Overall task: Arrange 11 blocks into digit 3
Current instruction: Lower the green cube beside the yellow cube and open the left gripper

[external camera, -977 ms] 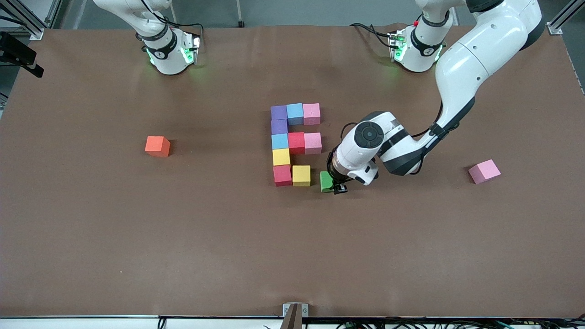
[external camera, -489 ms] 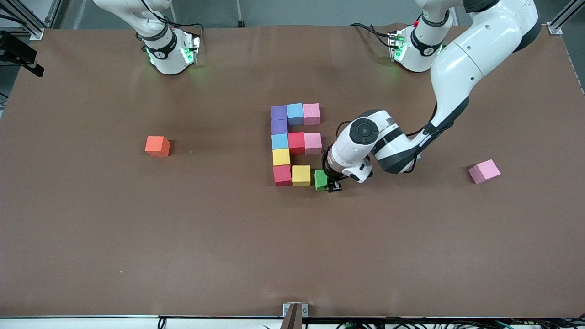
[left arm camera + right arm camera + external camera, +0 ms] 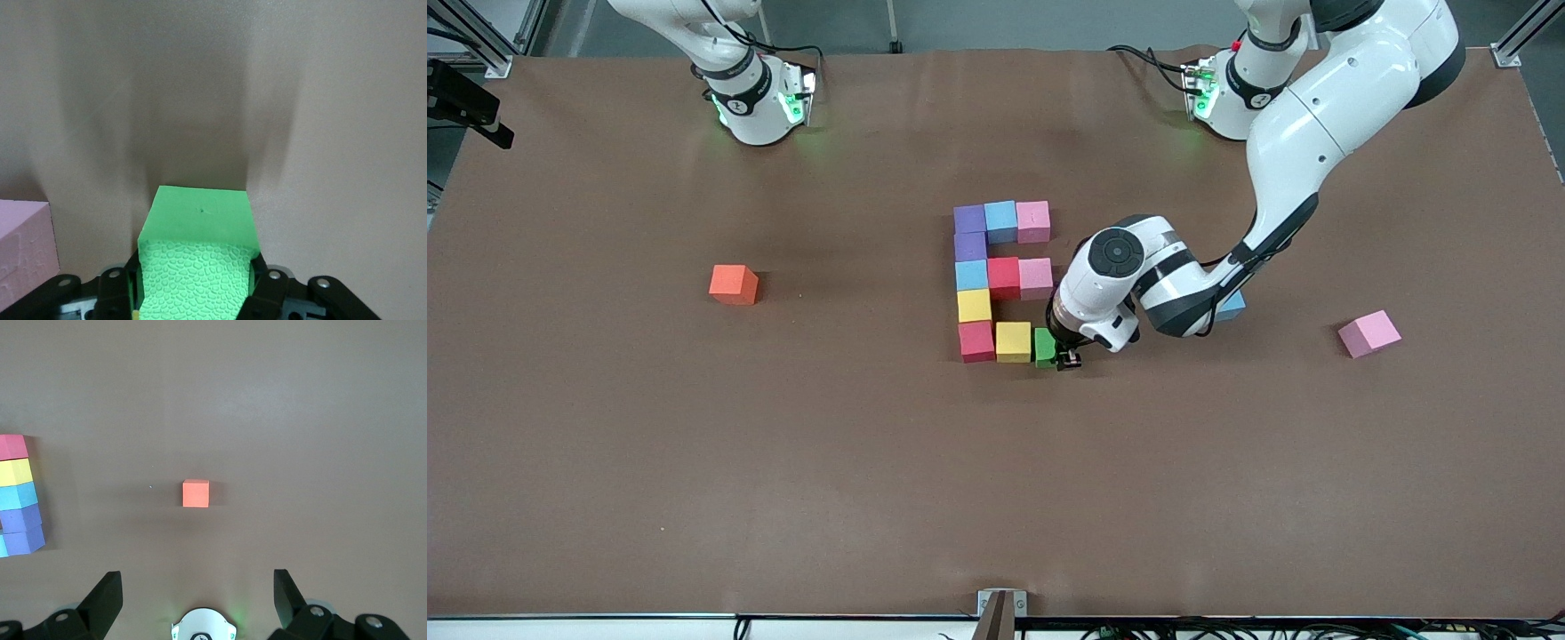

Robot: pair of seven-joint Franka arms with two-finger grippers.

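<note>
Left claw [image 3: 1060, 354] clamped on the green block [image 3: 1044, 347] low on the tabletop [image 3: 783, 462], beside the yellow block [image 3: 1013, 341] ending the digit 3 [image 3: 996, 280], right claw [image 3: 197, 593] waiting with jaws wide above the orange cube [image 3: 195, 493], pink cube [image 3: 1368, 333] well apart toward the left arm's end

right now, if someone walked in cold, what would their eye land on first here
Probably the multicoloured cube figure mid-table, shaped like a mirrored 3. Next, the left gripper shut on a green cube, right beside the yellow cube in the bar nearest the front camera. Strays follow: an orange cube toward the right arm's end and a pink cube toward the left arm's end.
</note>
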